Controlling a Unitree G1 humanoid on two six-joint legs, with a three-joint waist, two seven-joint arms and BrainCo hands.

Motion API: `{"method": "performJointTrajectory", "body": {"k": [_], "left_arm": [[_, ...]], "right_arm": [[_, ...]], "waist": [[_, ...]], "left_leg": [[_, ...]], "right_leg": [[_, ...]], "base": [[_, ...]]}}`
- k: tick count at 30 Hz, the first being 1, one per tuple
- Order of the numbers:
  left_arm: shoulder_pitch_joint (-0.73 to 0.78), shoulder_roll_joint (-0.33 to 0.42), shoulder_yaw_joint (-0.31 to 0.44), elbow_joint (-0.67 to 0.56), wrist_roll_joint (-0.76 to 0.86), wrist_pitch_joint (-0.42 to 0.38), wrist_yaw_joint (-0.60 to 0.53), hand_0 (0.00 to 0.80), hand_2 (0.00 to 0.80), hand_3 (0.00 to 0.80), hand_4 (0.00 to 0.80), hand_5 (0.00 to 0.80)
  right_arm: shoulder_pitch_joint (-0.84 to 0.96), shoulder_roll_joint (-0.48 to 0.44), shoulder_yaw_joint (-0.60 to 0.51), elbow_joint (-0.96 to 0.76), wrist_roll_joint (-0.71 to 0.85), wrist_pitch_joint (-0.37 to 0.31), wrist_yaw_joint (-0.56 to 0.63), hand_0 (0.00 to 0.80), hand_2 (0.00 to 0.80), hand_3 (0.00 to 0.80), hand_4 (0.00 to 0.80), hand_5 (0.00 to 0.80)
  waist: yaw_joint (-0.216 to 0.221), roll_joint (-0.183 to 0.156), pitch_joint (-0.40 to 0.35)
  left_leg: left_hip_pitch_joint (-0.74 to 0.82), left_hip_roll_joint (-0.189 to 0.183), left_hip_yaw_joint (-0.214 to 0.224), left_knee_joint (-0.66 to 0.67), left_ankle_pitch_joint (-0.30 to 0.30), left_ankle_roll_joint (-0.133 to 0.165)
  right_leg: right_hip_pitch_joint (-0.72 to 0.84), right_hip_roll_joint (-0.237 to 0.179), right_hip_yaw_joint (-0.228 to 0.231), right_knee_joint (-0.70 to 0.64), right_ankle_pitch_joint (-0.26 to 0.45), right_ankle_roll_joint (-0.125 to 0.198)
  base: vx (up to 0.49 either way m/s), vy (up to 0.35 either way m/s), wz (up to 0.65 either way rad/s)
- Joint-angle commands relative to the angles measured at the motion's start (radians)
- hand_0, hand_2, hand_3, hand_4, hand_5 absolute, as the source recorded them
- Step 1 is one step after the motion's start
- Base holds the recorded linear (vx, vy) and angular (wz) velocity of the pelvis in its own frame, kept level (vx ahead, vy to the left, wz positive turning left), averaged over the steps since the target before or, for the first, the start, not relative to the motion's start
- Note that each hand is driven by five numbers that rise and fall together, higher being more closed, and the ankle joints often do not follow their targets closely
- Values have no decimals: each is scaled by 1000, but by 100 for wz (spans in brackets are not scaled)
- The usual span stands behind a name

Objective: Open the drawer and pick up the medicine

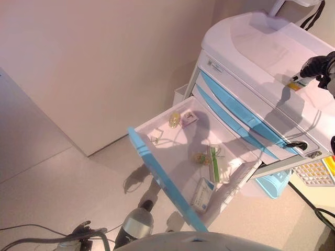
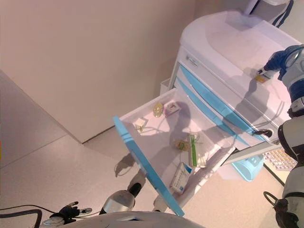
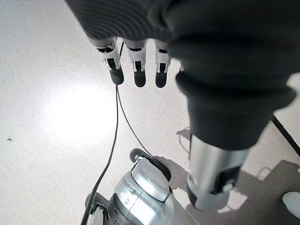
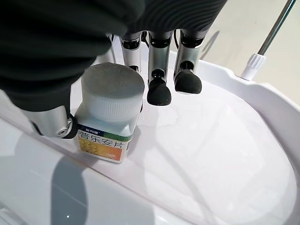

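Right hand (image 4: 70, 70) grips medicine bottle (image 4: 110, 119) on cart top (image 4: 225, 154), thumb apparently against bottle side. Drawer (image 1: 157, 167) open below. Left hand (image 3: 136, 65) relaxed, empty.

White cart (image 1: 261, 47), light-blue drawer fronts (image 1: 162, 180); white-capped medicine bottle (image 4: 110, 117), yellow-orange label; beige floor (image 1: 47, 183).

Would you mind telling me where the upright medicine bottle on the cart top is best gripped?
Probably round the body of the medicine bottle, below its narrower white cap, coming from the side: it stands upright on the cart top, and the right hand already brackets it.
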Motion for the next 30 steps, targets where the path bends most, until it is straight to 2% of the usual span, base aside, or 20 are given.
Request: {"method": "performJointTrajectory", "body": {"k": [1,6,9,10,11,17,22,25,30], "left_arm": [[26,51,-5,-8,28,-33,-4,0,0,0,0,0],[26,53,-4,-10,28,-38,-6,0,0,0,0,0],[26,53,-4,-19,30,-35,-4,0,0,0,0,0],[27,53,-5,-19,30,-38,-5,0,0,0,0,0],[27,53,-5,-19,30,-38,-4,0,0,0,0,0],[26,55,-8,-23,27,-38,-4,0,0,0,0,0],[30,53,-11,-11,26,-42,-1,0,0,0,0,0],[34,51,-21,-8,24,-48,2,0,0,0,0,0],[37,45,-25,-4,34,-45,-2,0,0,0,0,0]], "right_arm": [[-16,-21,38,-17,-32,17,-9,781,781,781,781,781],[-12,-20,41,-17,-32,10,-20,659,659,659,659,659],[-7,-20,35,-17,-32,10,-36,486,486,486,486,486],[-8,-19,35,-15,-31,9,-48,279,279,279,279,279],[-8,-18,35,-14,-30,7,-55,0,0,0,0,0],[-18,-23,25,-28,26,22,-157,0,0,0,0,0],[-48,-54,22,-52,62,0,-335,0,0,0,0,0],[-76,-81,32,-74,100,16,-416,0,0,0,0,0],[-111,-135,49,-108,122,12,-465,0,0,0,0,0]], "waist": [[25,-14,-10],[27,-15,-6],[28,-16,-4],[30,-15,-2],[30,-15,-2],[28,-15,3],[16,-15,-9],[7,-15,-18],[-19,-10,-41]], "left_leg": [[33,-32,17,0,-112,31],[31,-30,17,-2,-111,28],[28,-29,16,-2,-109,27],[27,-30,15,-2,-109,27],[26,-30,15,-2,-109,27],[24,-28,20,-2,-109,27],[29,-25,31,0,-115,29],[35,-25,38,-1,-118,30],[46,-25,55,-4,-123,34]], "right_leg": [[-69,-37,41,74,54,77],[-70,-35,40,71,55,78],[-74,-35,39,71,56,79],[-75,-35,39,71,56,79],[-75,-35,40,71,57,78],[-78,-36,42,70,61,82],[-77,-38,51,70,62,88],[-75,-40,56,71,63,91],[-74,-45,70,73,63,98]], "base": [[0,0,0],[0,0,0],[0,0,0],[0,0,0],[0,0,0],[0,0,0],[0,0,0],[-2,-2,-3],[-9,3,-2]]}}
